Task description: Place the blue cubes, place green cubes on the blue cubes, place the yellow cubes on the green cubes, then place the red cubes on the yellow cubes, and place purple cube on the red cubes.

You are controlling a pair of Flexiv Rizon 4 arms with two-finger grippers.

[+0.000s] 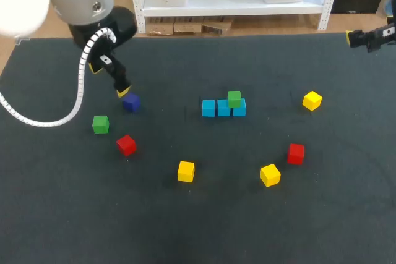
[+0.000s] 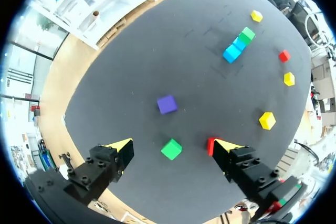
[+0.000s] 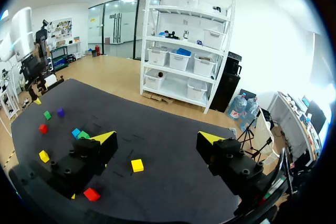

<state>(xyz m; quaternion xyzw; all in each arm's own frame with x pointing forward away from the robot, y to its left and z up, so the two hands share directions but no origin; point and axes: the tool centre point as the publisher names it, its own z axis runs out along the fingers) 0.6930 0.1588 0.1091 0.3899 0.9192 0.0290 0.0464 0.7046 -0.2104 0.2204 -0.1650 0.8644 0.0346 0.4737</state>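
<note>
Three blue cubes [image 1: 216, 108] lie in a row at mid-table, and a green cube [image 1: 234, 98] sits on the right end of the row. My left gripper [image 1: 109, 79] hangs open at the left, just above and beside the purple cube [image 1: 130, 102]. In the left wrist view the gripper [image 2: 173, 147] is open over a second green cube [image 2: 171, 149], with the purple cube [image 2: 167, 104] ahead of it. A red cube [image 2: 210, 145] is half hidden by one finger. My right gripper [image 1: 357, 39] sits at the far right edge, open [image 3: 157, 140] and holding nothing.
Loose cubes are scattered about: green [image 1: 100, 124] and red [image 1: 126, 145] at the left, yellow [image 1: 185, 171] and yellow [image 1: 270, 175] near the front, red [image 1: 296, 153] and yellow [image 1: 312, 100] at the right. Bare dark mat [image 1: 198, 233] fills the front.
</note>
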